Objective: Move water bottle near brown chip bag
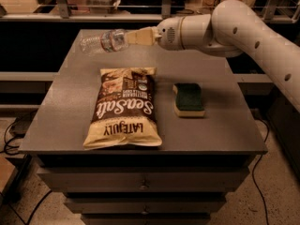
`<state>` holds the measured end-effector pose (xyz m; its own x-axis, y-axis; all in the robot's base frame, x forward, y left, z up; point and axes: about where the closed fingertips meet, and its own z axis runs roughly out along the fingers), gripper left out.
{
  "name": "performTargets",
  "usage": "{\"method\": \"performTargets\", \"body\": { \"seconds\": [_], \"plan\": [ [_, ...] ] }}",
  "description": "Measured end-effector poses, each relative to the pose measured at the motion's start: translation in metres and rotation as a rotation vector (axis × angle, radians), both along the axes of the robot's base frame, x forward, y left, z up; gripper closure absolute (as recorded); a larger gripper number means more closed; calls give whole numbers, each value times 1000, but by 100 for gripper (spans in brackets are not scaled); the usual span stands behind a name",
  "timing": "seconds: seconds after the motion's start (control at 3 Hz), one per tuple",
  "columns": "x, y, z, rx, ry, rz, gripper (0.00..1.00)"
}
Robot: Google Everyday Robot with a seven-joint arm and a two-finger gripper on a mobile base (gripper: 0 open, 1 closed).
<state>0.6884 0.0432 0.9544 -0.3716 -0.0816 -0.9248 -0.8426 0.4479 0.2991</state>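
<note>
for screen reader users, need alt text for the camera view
The end effector holds the water bottle sideways at the table's far side, beyond the brown chip bag; a green sponge lies beside the bag.

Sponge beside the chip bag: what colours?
Sponge: green over yellow, camera view. Tool grips water bottle far-left.

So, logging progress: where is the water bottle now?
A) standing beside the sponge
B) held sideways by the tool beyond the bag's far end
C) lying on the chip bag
B: the tool grips the water bottle sideways near the table's far edge, clear of the brown chip bag.
</note>
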Motion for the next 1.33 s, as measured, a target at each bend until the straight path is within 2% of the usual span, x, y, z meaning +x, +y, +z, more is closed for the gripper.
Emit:
{"method": "performTargets", "body": {
  "seconds": [0.33,0.67,1.0,1.33],
  "plan": [
    [-29,-19,-11,1,57,-17,100],
    [-46,-38,-26,4,127,-38,100],
    [-50,-50,-39,5,182,-40,100],
    [-41,-59,-52,12,229,-31,100]
  ]
}}
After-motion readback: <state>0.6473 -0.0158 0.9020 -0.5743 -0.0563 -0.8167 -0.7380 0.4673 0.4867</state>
